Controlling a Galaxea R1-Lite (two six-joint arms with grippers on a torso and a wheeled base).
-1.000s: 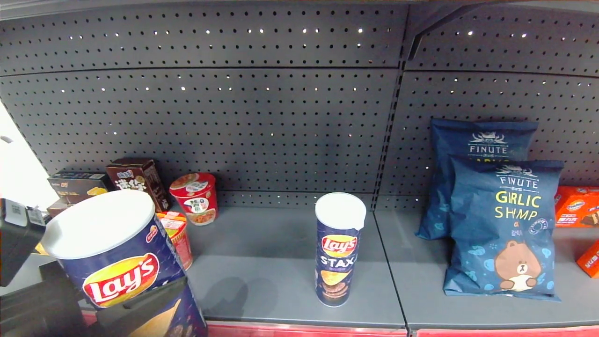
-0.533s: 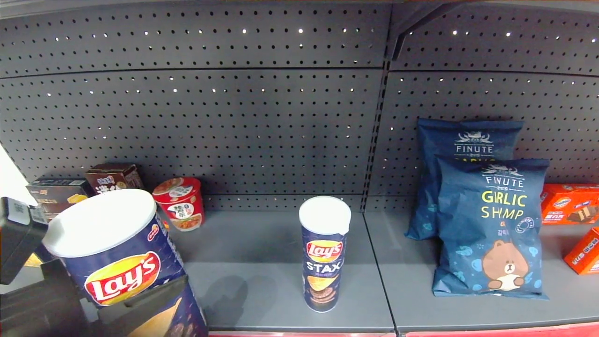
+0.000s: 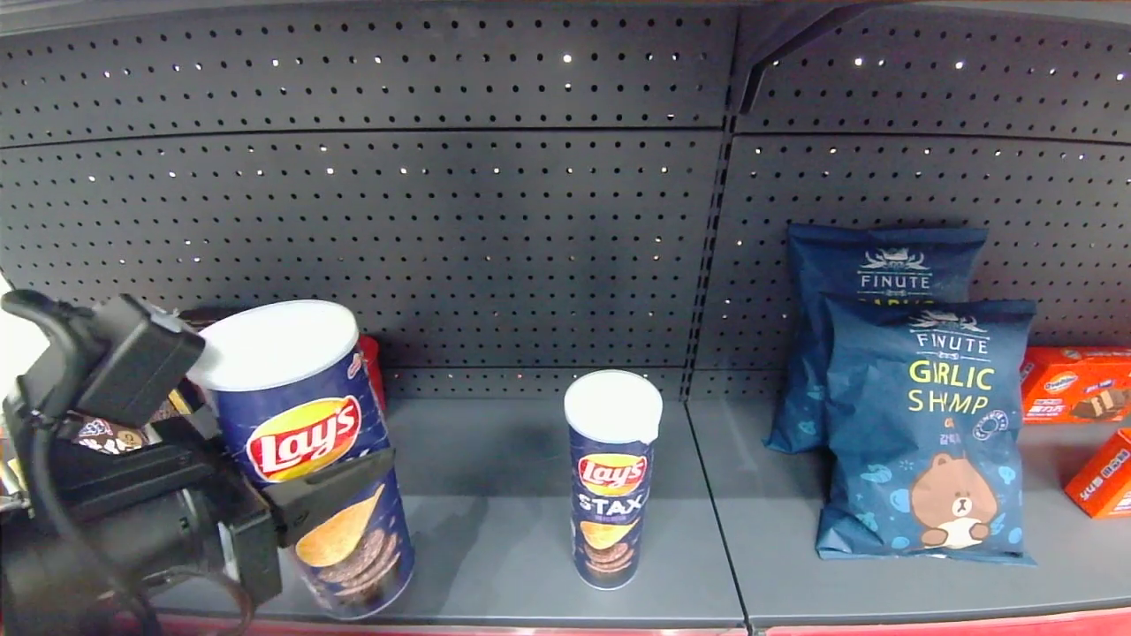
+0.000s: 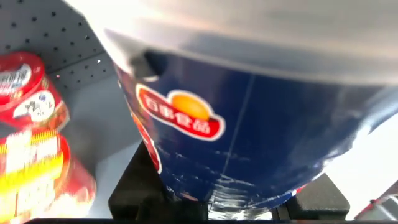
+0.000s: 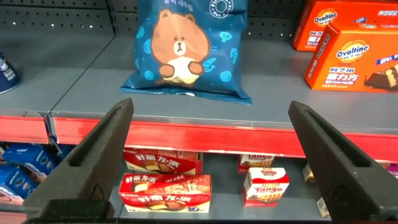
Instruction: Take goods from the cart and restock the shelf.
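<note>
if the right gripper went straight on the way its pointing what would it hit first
Probably the blue bear snack bag on the shelf: the open right gripper aims at it. Depth is unclear; if low, it could meet the red shelf edge first.

You see a red-and-yellow oval logo on the left can (image 3: 300, 442) and the same logo over a white word on the middle can (image 3: 611, 495). White and yellow lettering crosses the front bag (image 3: 928, 442) above a bear drawing, and the orange boxes (image 5: 354, 59) bear a dark-lettered logo.
</note>
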